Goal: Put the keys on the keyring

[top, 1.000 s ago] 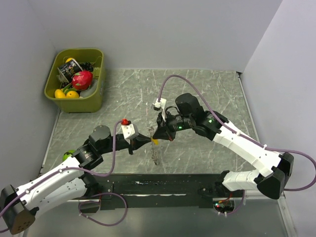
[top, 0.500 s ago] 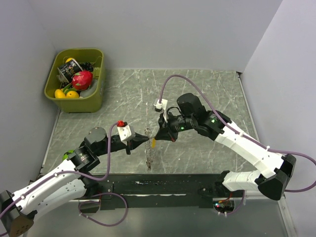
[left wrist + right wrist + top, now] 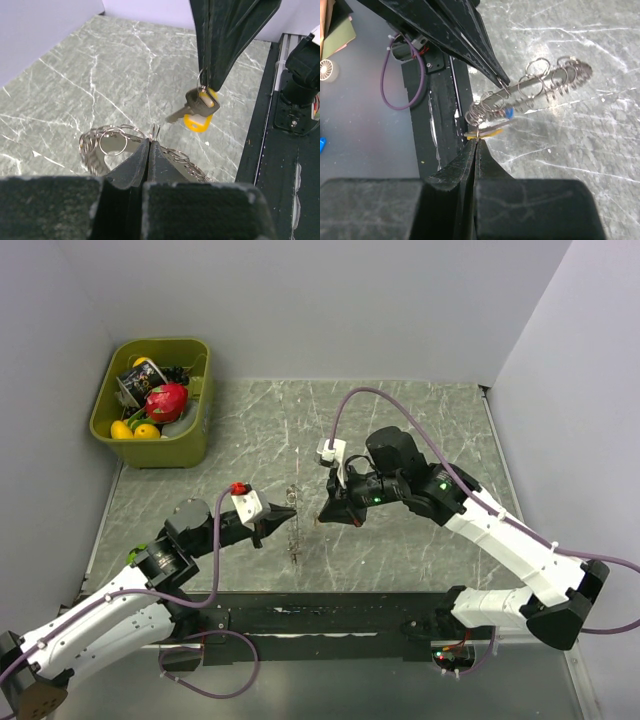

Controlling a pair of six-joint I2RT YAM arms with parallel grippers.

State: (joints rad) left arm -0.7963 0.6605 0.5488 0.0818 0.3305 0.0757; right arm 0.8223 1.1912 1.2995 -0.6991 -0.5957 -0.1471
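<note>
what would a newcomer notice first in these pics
The two grippers meet mid-table: the left gripper pinches the keyring, a bundle of metal loops, and the right gripper holds a yellow-tagged key beside it. At the far-left corner, a green bin of colourful items stands out.

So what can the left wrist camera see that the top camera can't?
Only the left wrist view shows, close up, the silver key with a dark head and yellow tag dangling from the right end effector; from above it is too small to tell. Only the top view shows the olive-green plastic bin of toys and the whole white left arm and right arm. Both show the grey marble tabletop and the left end effector shut on the silver metal keyring of many small loops.
</note>
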